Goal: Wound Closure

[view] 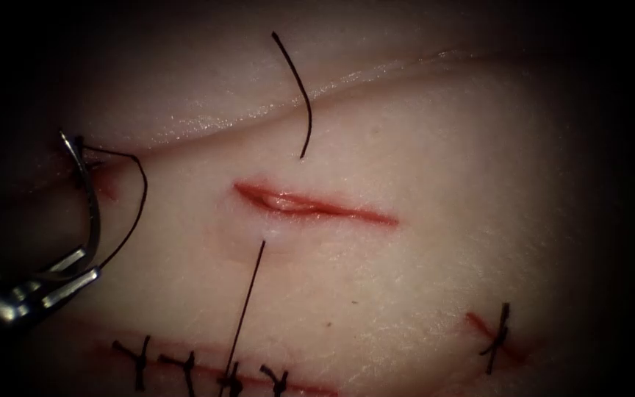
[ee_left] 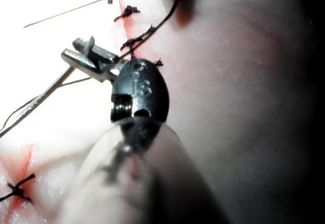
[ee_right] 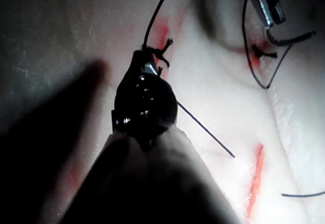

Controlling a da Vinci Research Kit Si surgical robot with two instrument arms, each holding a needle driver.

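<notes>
Endoscope view shows the left tool at the far left of the scene, its jaws closed on the curved needle near one end of the curve. That needle arcs away from the jaws toward the far side, its other end at about, lying above the tissue surface and well left of the open cut; it is not in the tissue. Dark thread leaves the needle's far end, loops to the right and curves back down toward the jaws. The cut runs roughly left to right in the middle of the scene, its edges red and parted. A loose curved piece of thread lies on the tissue on the far side of the cut. Another straight strand runs from just on the near side of the cut toward a stitched row along the near edge. A single stitch crosses a small red mark at the near right.

Left wrist view shows the left tool clamped on the needle, with stitches beyond it.

Right wrist view shows the right tool over the tissue beside a knot; whether its jaws are open I cannot tell.
</notes>
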